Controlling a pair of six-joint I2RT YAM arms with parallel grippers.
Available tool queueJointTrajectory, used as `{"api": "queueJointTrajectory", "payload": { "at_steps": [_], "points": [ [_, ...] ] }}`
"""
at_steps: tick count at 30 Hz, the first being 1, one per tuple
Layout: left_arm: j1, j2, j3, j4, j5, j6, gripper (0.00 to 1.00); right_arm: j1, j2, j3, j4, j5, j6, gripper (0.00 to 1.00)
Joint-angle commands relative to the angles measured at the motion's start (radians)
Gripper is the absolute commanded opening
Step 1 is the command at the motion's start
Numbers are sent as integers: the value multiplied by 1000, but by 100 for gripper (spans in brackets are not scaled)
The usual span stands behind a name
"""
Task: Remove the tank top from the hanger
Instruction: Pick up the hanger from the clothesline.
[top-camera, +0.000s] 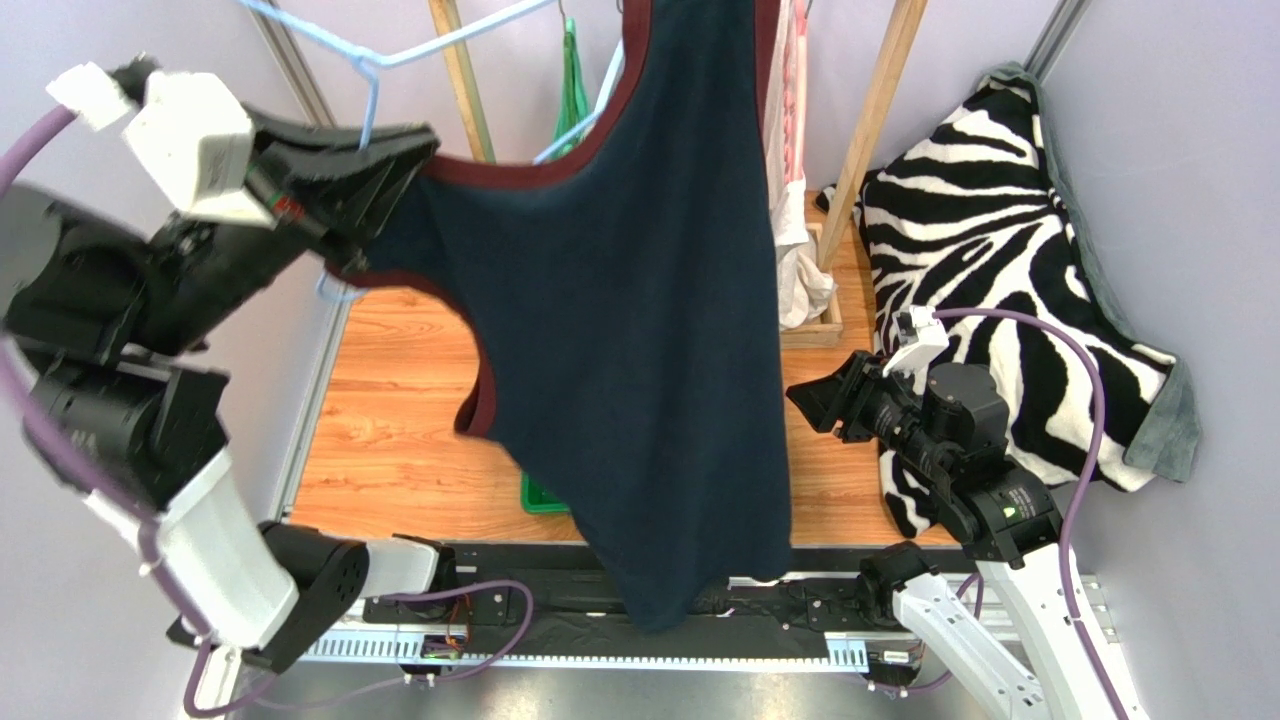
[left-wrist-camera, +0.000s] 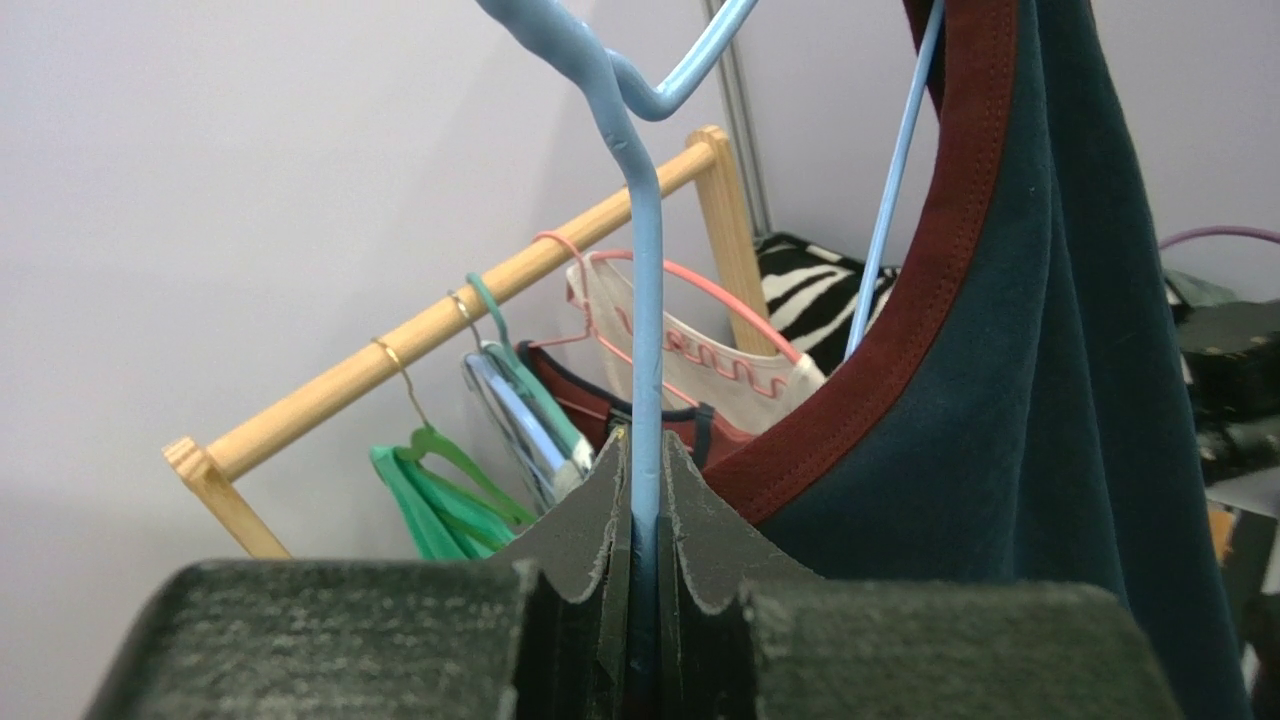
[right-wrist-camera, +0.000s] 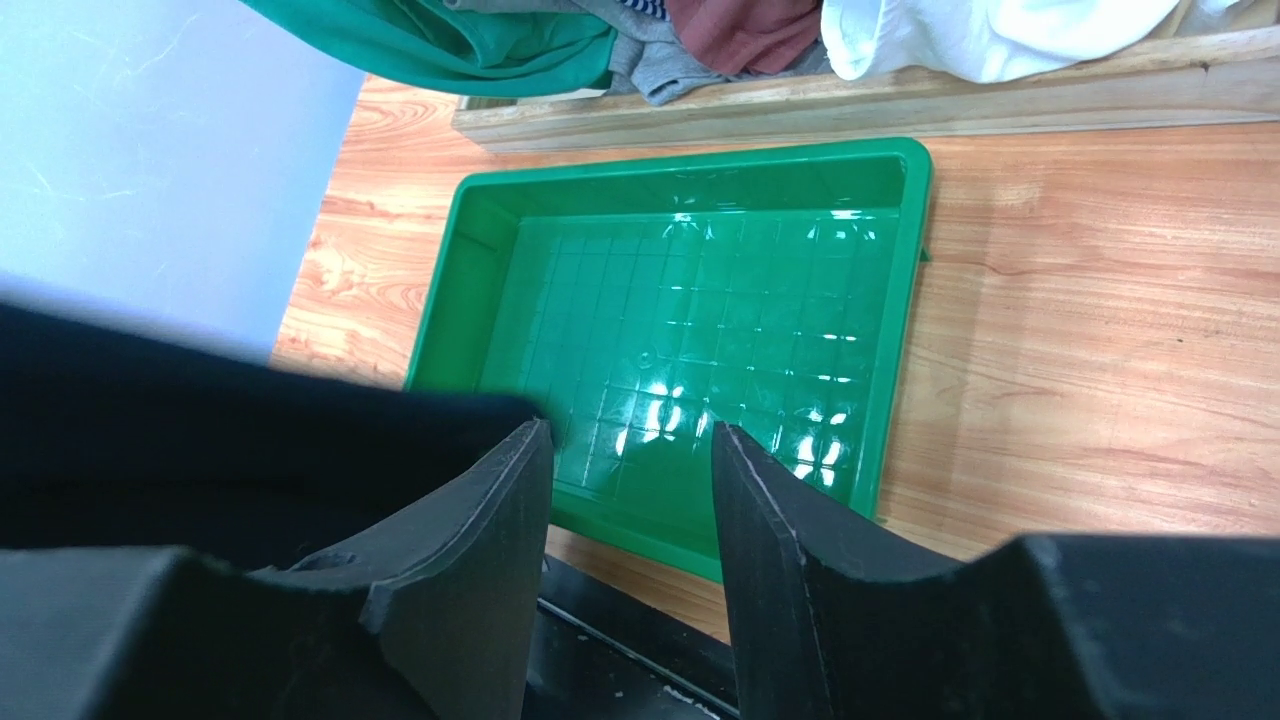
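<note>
A dark navy tank top (top-camera: 646, 330) with maroon trim hangs from a light blue wire hanger (top-camera: 368, 68), held high above the table. My left gripper (top-camera: 394, 155) is shut on the hanger's wire; in the left wrist view the wire (left-wrist-camera: 648, 300) runs up from between the closed fingers, with the tank top (left-wrist-camera: 1037, 450) at the right. My right gripper (top-camera: 804, 402) is open and empty, just right of the tank top's lower edge. In the right wrist view its fingers (right-wrist-camera: 466, 525) frame part of the green tray, with the dark cloth (right-wrist-camera: 226, 435) at left.
A green plastic tray (right-wrist-camera: 691, 315) lies on the wooden table (top-camera: 391, 435) under the tank top. A wooden clothes rack (left-wrist-camera: 451, 323) behind holds other hangers and garments. A zebra-print cloth (top-camera: 1007, 255) lies at the right.
</note>
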Motion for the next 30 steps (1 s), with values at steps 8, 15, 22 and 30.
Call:
{"api": "queueJointTrajectory", "payload": {
  "at_steps": [8,15,22,30],
  "points": [
    [-13,90,87,294,-161,49,0,5,6,66,60,2,-1,46],
    [-18,67,74,280,-161,89,0,4,25,51,80,-4,2,45],
    [-19,-51,-123,92,-49,143,0,5,38,32,99,-10,2,44],
    [-30,-192,-375,-50,0,193,0,5,71,32,132,-33,7,44]
  ]
}}
